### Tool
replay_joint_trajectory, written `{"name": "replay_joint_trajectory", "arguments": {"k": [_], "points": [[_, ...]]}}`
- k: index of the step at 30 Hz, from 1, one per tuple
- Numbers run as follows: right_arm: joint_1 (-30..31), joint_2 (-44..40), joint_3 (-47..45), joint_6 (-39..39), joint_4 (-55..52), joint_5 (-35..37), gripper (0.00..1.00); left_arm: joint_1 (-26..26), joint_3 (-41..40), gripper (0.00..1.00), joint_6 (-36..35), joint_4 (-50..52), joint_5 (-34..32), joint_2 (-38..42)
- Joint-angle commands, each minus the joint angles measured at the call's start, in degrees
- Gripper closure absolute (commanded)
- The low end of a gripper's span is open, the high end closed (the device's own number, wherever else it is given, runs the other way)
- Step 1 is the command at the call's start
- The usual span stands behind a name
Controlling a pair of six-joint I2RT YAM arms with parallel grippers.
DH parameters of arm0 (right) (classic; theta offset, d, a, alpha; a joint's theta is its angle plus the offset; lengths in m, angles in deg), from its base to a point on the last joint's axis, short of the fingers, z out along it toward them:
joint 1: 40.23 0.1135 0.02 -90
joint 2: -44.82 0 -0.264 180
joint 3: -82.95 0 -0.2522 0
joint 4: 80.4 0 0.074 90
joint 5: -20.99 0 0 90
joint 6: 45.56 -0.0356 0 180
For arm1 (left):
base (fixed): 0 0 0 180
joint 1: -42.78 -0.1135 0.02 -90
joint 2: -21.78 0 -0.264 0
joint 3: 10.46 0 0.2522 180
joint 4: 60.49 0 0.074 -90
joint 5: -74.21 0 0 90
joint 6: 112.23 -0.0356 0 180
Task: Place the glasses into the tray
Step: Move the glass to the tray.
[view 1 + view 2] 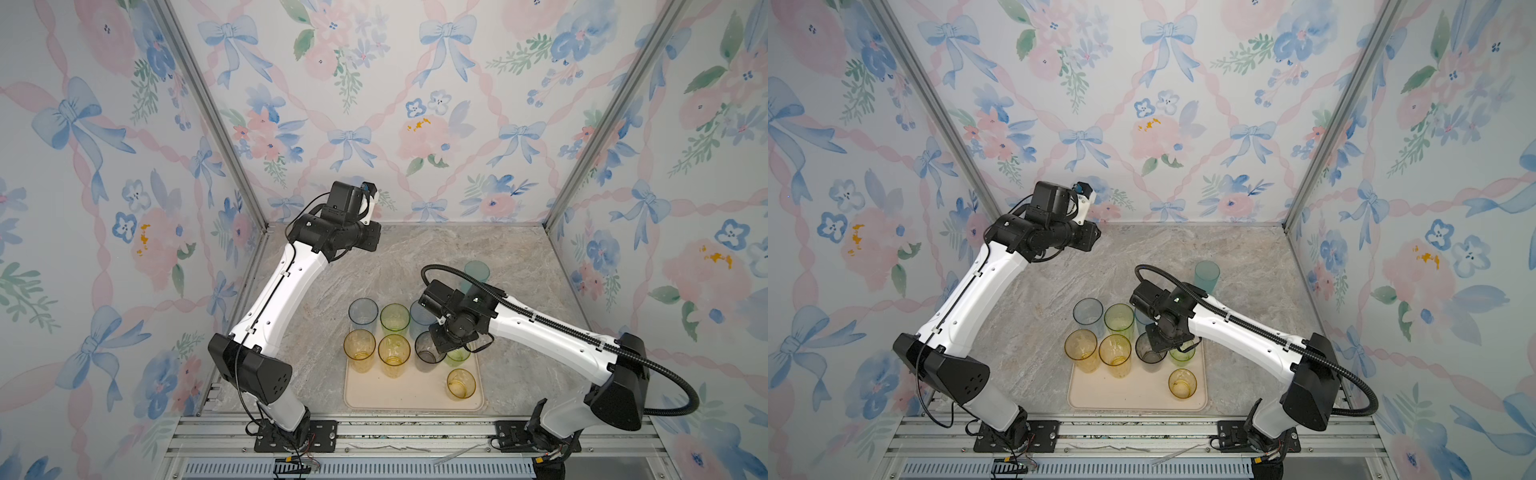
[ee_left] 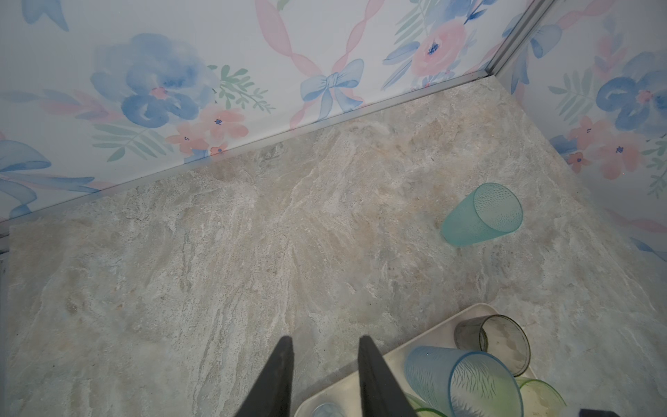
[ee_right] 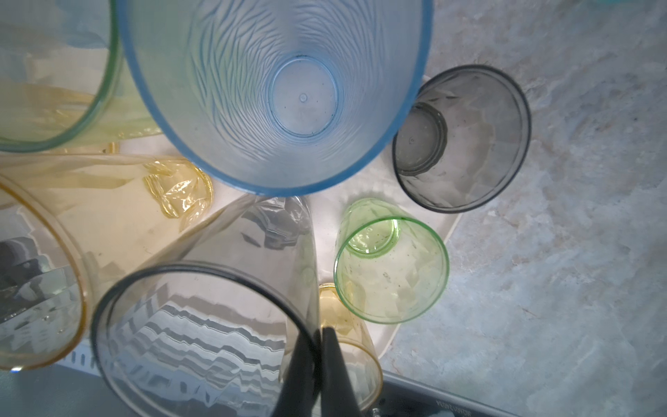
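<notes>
- The right gripper (image 3: 320, 330) reaches down into a cluster of tinted tumblers. Its fingers (image 3: 299, 364) are pinched together on the rim of the tall smoky grey tumbler (image 3: 202, 325), with the wall caught between them.
- That tumbler is upright within the cream tray (image 1: 411, 395). A short green tumbler (image 3: 391, 267) stands just beside it, and a tall blue tumbler (image 3: 274, 90) stands on its far side.
- A short smoky grey tumbler (image 3: 462, 137) sits in a far corner of the tray. It shows in both wrist views but is hidden under the right arm in both top views.
- A tall blue-grey tumbler (image 1: 363, 316) and a tall green tumbler (image 1: 395, 318) stand side by side along the tray's far edge. A tall amber tumbler (image 1: 359, 349) and a tall yellow tumbler (image 1: 394, 353) stand in front of them, all upright and close together.
- A short amber tumbler (image 1: 460, 383) stands alone near the tray's near right corner.
- One glass is outside the tray: a tall teal tumbler (image 1: 477, 272) stands upright on the marbled bench (image 1: 415, 257), well apart from the tray and toward the far right.
- The left gripper (image 2: 325, 339) hovers over bare bench beside a tray corner. Its fingers (image 2: 278, 372) are a narrow gap apart and hold nothing.
</notes>
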Motion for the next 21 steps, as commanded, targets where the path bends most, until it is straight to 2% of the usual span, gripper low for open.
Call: {"name": "replay_joint_trajectory", "arguments": {"k": [1,21], "points": [[0.0,0.4,1.2,0.1,-1.8,1.2,1.00,-0.4,-0.9,0.67,-1.2,-0.5,0.9,1.8],[-1.0,-0.5,-0.3,1.1,-0.6,-1.7,1.00,-0.7,-1.9,0.66,-0.7,-0.5,0.7,3.0]]}}
